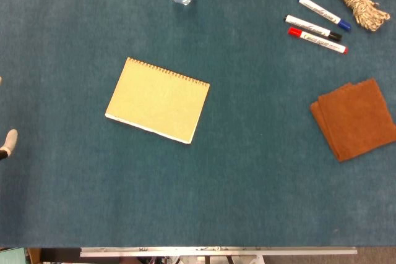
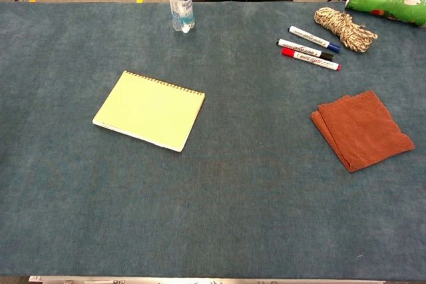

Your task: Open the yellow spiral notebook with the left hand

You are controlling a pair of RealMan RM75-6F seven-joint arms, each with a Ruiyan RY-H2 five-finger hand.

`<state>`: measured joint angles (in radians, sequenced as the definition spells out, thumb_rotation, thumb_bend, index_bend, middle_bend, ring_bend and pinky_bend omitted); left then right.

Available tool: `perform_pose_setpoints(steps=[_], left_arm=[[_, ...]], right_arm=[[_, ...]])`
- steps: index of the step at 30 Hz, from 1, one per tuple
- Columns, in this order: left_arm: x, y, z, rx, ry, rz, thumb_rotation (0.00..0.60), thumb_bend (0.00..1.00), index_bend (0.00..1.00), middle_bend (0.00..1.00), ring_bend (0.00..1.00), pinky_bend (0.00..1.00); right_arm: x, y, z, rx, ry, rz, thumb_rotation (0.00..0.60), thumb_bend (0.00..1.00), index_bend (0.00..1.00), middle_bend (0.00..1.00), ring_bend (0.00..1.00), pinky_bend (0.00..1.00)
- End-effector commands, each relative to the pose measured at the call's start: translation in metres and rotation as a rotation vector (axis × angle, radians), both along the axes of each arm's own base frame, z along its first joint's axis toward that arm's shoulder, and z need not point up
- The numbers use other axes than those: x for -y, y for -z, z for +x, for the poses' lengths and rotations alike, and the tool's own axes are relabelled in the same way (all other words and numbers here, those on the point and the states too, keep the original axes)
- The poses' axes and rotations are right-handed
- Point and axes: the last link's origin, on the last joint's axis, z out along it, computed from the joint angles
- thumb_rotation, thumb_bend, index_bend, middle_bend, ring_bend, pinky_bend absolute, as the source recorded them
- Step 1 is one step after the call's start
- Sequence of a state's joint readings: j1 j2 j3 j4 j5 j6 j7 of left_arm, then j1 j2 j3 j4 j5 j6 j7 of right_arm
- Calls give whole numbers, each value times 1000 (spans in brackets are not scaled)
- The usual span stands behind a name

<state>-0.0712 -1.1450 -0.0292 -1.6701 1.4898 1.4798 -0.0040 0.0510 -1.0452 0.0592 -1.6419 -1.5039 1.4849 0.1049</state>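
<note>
**A:** Where is the yellow spiral-bound notebook [image 1: 158,100]?

**B:** Left of centre in both views, lying flat and closed on the blue-grey felt tabletop [image 1: 247,183]. Its wire binding runs along the upper edge, and the whole book is turned slightly, so its right end sits lower in the frame. Nothing touches it.

**A:** And the left hand [image 1: 8,142]?

**B:** Only a pale fingertip pokes in at the left edge of the head view, well apart from the notebook. So little of it shows that I cannot tell whether it is spread or curled. The chest view does not show it. The right hand appears in neither view.

**A:** What else is on the table?

**B:** A clear plastic water bottle [image 2: 180,1] stands upright at the top, above the notebook. In the upper right lie three white markers side by side: one blue-capped [image 2: 314,39], one black-capped [image 2: 305,50], one red-capped [image 2: 310,59]. Just right of them is a bundle of beige twisted rope [image 2: 343,28]. A folded rust-brown cloth [image 2: 361,130] lies at the right, below the markers. A green tube [image 2: 389,1] lies at the top right corner of the chest view.
</note>
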Motion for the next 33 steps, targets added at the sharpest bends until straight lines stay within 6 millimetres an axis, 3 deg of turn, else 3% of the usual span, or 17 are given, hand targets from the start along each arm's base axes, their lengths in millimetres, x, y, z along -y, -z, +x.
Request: perform_pose_setpoints(steps=[1, 9, 19, 27, 33], left_arm=[[0, 0, 0, -1, 0, -1, 600, 295, 84, 96, 0, 0], [-12, 4, 5, -9, 63, -87, 600, 295, 84, 96, 0, 0], [-45, 20, 32, 80, 227, -279, 600, 295, 132, 98, 0, 0], [-76, 47, 61, 166, 324, -454, 600, 294, 213, 157, 0, 0], [-97, 75, 88, 146, 363, -559, 597, 273, 217, 161, 0, 0]], right_arm=[[0, 0, 0, -1, -1, -1, 600, 192, 378, 298, 185, 298], [6, -10, 6, -18, -33, -30, 600, 193, 378, 298, 185, 298], [15, -17, 20, -47, -65, -39, 600, 193, 378, 298, 185, 298], [20, -15, 24, -42, -69, -29, 600, 193, 378, 298, 185, 298], [22, -10, 26, -48, -70, -8, 600, 193, 378, 298, 185, 298]])
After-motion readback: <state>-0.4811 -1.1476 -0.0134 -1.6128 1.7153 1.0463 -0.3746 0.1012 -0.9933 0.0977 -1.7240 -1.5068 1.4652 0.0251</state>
